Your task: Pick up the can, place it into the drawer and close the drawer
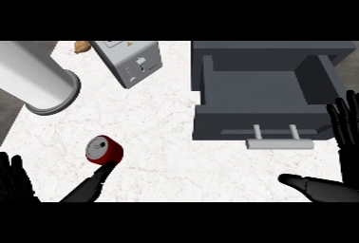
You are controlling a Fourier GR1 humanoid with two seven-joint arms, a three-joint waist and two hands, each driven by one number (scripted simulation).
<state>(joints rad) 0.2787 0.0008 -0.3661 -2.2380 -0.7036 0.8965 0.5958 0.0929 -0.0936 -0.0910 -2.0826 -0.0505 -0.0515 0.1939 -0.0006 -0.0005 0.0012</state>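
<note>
Can (104, 149): red, on counter (175, 147), left of open drawer (231, 124). Left hand (88, 187): released, thumb tip at can's near side. Right hand (326, 188): released, fingers straight beside drawer front

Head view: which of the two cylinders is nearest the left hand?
The small red can, right by a fingertip of the left hand; the big white cylinder is far off at the view's upper left.
</note>
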